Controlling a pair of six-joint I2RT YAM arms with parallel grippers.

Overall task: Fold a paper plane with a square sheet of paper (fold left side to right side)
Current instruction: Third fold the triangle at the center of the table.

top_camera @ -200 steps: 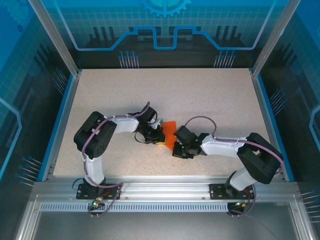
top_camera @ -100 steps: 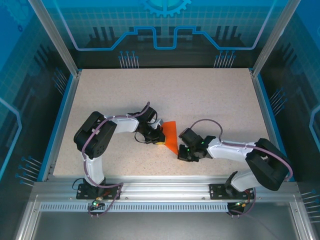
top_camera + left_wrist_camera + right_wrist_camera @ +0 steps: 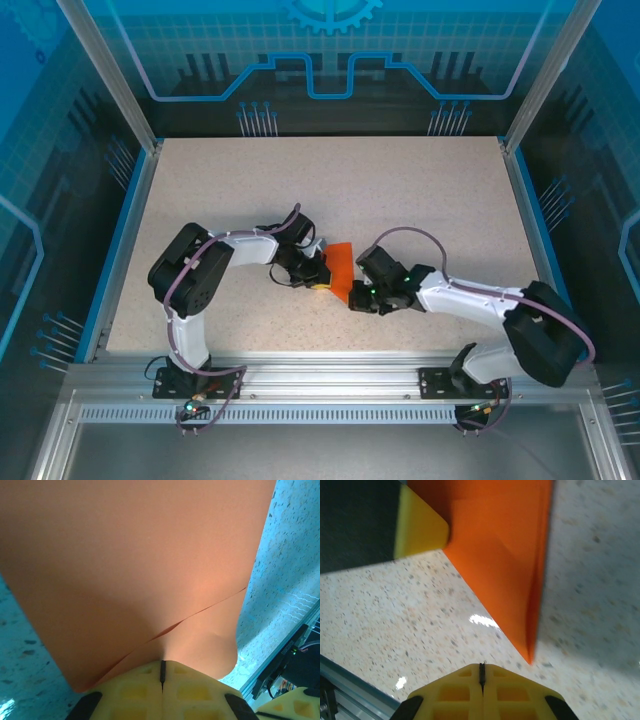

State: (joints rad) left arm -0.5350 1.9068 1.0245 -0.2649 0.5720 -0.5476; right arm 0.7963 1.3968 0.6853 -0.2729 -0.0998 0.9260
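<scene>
- Sheet of paper [image 3: 340,268]: a folded orange shape near the middle of the worktop [image 3: 400,190], towards the near edge, between the two hands. From above it reads as a narrow wedge that tapers to a point at its near end.
- Left arm [image 3: 195,275]: reaches in from the left and bends towards the centre.
- Left hand [image 3: 321,282]: at the left edge of the paper. In the left wrist view its two yellow fingers [image 3: 125,690] are pressed together [image 3: 162,669], and the layers of paper [image 3: 140,565] run down into the seam between them, so this hand is gripping the paper. One layer edge curves loose across the orange surface.
- Right wrist view: the paper [image 3: 505,555] is a sharp orange triangle whose tip points at the camera. A yellow finger of the left hand [image 3: 422,527] touches its left edge. The speckled worktop [image 3: 395,610] shows beside it, with a shadow along the right edge of the paper.
- Right hand [image 3: 358,297]: just beside the near tip of the paper. Its fingers [image 3: 450,695] are closed against each other [image 3: 482,672] with nothing between them, and the tip lies just beyond them.
- Right arm [image 3: 480,300]: stretches in low from the right.
</scene>
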